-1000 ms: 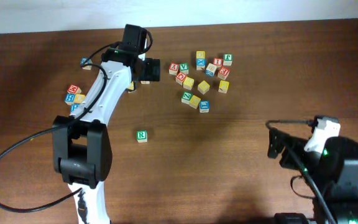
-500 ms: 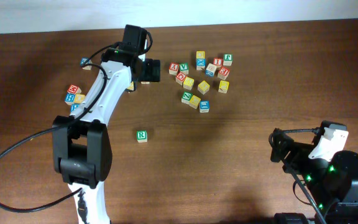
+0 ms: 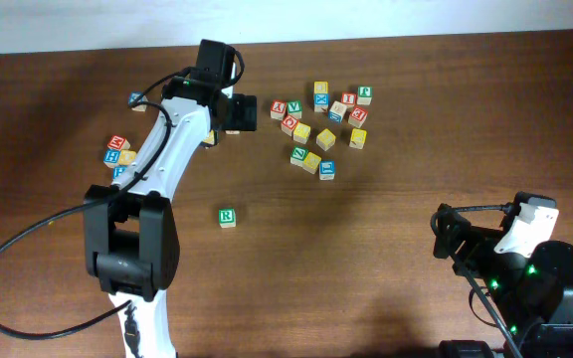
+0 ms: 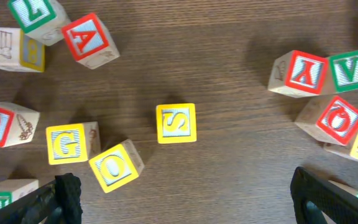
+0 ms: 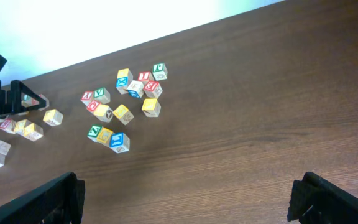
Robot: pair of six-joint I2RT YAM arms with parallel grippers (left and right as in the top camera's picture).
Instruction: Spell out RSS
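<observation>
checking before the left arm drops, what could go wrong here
The open left gripper hangs over the S cube, but the O cube and G cube sit close beside it; a descending finger might knock them. Other yellow cubes in the overhead view are too small to read, so the second S could be mispicked.

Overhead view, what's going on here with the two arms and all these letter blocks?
The robot is spelling RSS with letter cubes. The left gripper hangs open over a yellow S cube among other lettered blocks, holding nothing. The green R cube sits alone nearer the front of the table. The right gripper is open too, parked off to the side, away from the cubes.
</observation>
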